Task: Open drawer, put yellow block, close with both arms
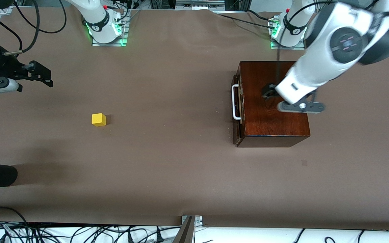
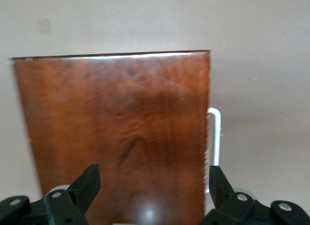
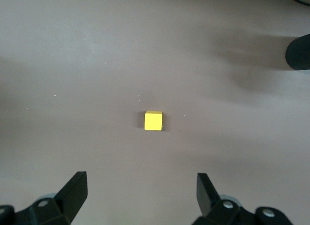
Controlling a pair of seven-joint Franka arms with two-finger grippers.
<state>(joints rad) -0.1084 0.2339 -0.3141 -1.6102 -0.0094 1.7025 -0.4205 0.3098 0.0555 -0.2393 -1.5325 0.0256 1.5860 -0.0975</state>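
Drawer point(image 1: 238, 109): dark reddish-brown front with a white U-shaped bar handle point(image 1: 235, 102), set in a glossy mahogany-coloured box point(image 1: 272, 118). Pushed in, or very nearly, its front standing just proud of the box. The box sits flat on the table toward the left arm's end.

Yellow block point(image 1: 99, 119): small bright yellow cube, resting flat on the table toward the right arm's end, well apart from the box, alone.
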